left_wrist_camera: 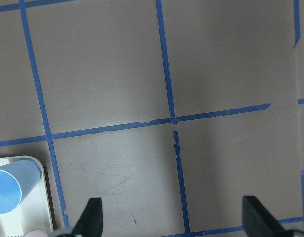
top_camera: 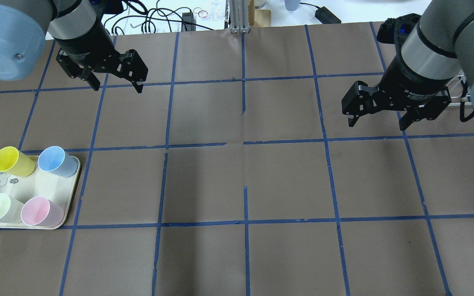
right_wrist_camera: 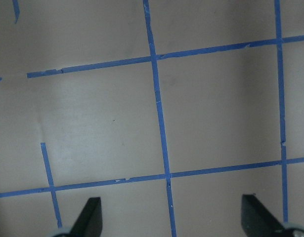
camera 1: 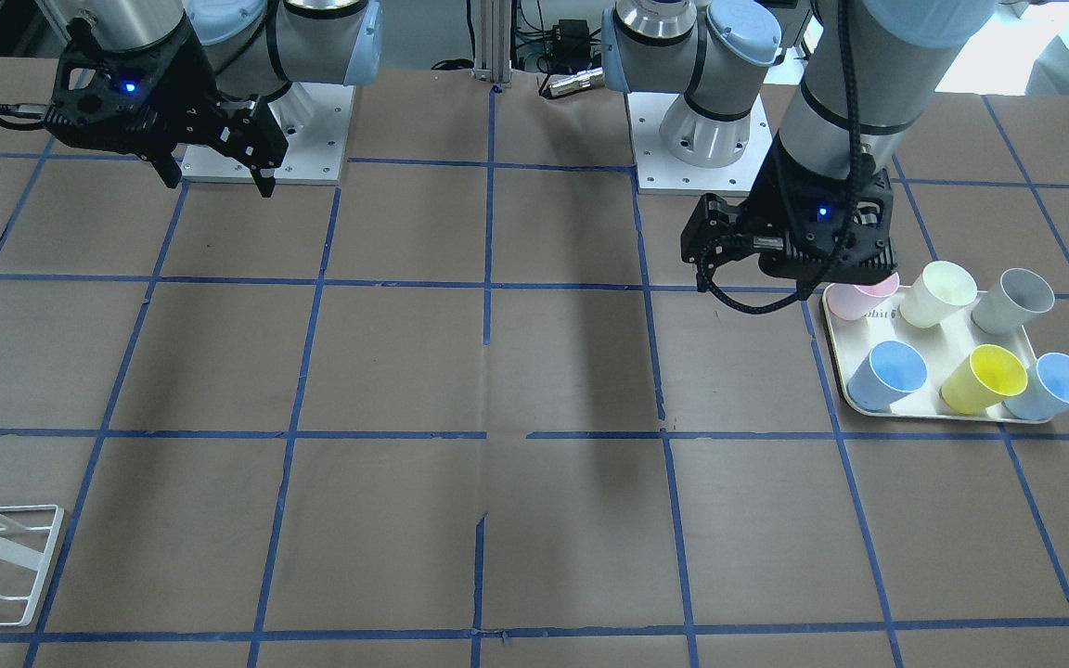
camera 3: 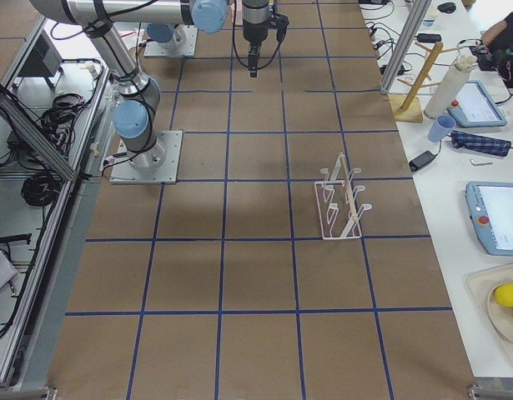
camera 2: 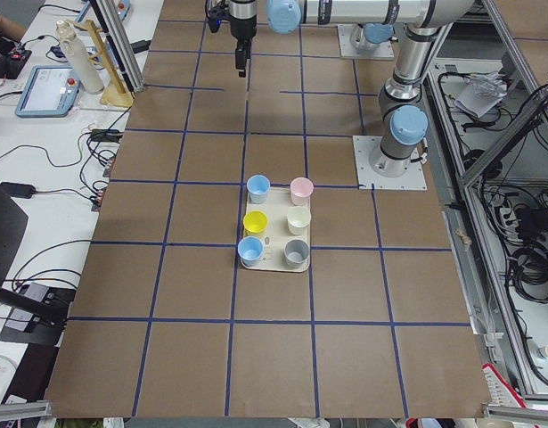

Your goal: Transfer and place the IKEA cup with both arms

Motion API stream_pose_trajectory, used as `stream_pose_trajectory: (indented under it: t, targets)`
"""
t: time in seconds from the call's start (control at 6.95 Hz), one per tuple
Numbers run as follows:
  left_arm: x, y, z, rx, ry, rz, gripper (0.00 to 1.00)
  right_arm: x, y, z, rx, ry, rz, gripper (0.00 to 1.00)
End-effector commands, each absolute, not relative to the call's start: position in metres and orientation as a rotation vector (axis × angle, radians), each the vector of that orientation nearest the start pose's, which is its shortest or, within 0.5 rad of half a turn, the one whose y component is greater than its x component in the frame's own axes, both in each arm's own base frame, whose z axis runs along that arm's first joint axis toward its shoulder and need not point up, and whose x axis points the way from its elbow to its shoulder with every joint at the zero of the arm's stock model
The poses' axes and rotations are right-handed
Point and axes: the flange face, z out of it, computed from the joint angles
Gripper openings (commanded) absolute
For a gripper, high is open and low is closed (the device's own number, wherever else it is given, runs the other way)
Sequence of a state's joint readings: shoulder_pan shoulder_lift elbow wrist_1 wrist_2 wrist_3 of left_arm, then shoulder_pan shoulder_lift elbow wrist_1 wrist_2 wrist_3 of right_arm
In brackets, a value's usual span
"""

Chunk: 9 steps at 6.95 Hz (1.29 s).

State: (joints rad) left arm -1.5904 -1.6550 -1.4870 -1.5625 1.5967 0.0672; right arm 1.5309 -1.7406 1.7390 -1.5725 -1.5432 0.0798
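Left hand point(top_camera: 117, 88), right hand point(top_camera: 377, 125) released; left wrist sees IKEA cup point(left_wrist_camera: 8, 190), right wrist just table point(right_wrist_camera: 92, 113).

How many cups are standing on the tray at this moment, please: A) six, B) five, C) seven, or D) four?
A: the exterior left view shows the tray holding two rows of three: far blue, yellow, near blue; pink, cream, grey.
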Motion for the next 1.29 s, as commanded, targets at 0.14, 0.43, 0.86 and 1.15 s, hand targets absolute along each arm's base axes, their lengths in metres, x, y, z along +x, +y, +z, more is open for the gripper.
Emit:
stream_pose_trajectory:
  t: [0.14,0.43,0.86,1.15]
  targets:
    - [-0.153,-0.486,0.519,0.086,3.114,0.026,1.00,0.119,-0.424,0.483,0.184,3.109,-0.002,1.00]
    - [-0.144,-0.480,0.515,0.071,3.116,-0.057,1.00,0.119,-0.425,0.485,0.184,3.108,-0.018,1.00]
    - [-0.137,-0.486,0.520,0.101,3.114,-0.126,1.00,0.119,-0.425,0.485,0.183,3.107,-0.013,1.00]
    - [-0.136,-0.486,0.525,0.096,3.114,-0.138,1.00,0.119,-0.425,0.485,0.183,3.107,-0.018,1.00]
